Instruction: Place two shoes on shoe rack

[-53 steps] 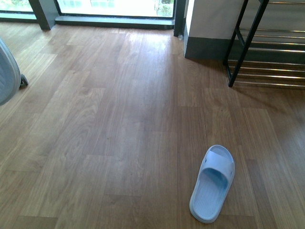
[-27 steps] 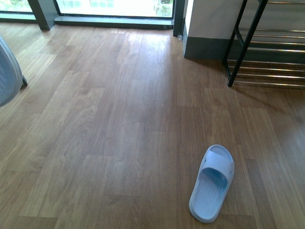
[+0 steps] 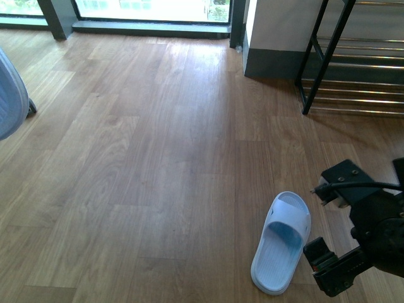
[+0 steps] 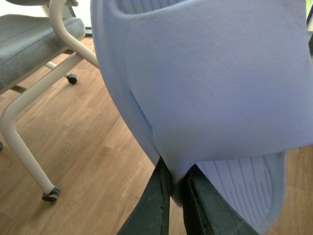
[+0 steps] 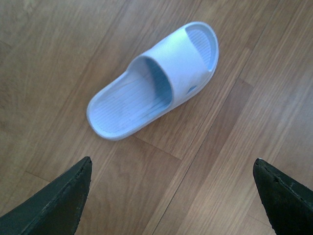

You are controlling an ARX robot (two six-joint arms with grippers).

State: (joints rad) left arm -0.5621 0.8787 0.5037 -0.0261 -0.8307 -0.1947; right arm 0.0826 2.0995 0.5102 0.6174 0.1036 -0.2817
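One pale blue slide (image 3: 282, 243) lies sole-down on the wooden floor at the lower right of the front view. My right gripper (image 5: 172, 164) hovers open above the floor just beside it, and the slide (image 5: 156, 81) lies a little beyond its fingertips. The right arm (image 3: 363, 237) shows to the right of that slide. My left gripper (image 4: 177, 178) is shut on the strap edge of the other pale blue slide (image 4: 215, 83), held off the floor. The shoe rack (image 3: 325, 60), black frame with chrome bars, stands at the far right.
A grey office chair (image 4: 29, 34) with white legs (image 4: 19, 142) and castors stands near the left arm. A white wall corner with a dark skirting (image 3: 271, 63) sits left of the rack. A window sill (image 3: 151, 26) runs along the far side. A pale curved shape (image 3: 9, 101) shows at the left edge.
The right arm has come into the front view at the lower right, beside the slide on the floor. That slide has not moved.
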